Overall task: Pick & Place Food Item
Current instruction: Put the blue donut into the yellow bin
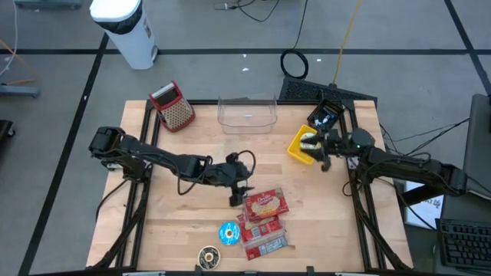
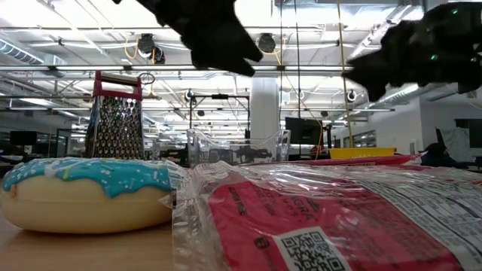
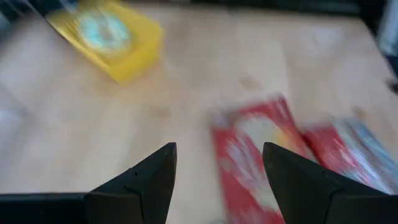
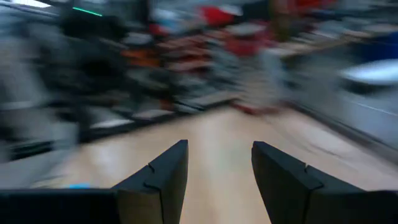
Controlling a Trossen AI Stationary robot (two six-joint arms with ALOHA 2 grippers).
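**Currently: both grippers empty**

Nearest, red snack packets [image 1: 265, 205] are lying beside the blue donut [image 1: 229, 233]. Left gripper [image 1: 237, 195] is hovering just beside them, fingers apart. Farther off, right gripper [image 1: 325, 159] is hanging by the yellow box [image 1: 301, 146], fingers apart.

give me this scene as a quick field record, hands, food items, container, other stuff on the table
left hand: open, empty, over mid-table just beside the red snack packets
right hand: open, empty, near the table's right edge by the yellow box
food items: red snack packets stacked toward the front; blue-frosted donut beside them; a small round item at the front edge
container: clear plastic bin at the back, nothing seen in it
other: box grater at the back left
table: light wood
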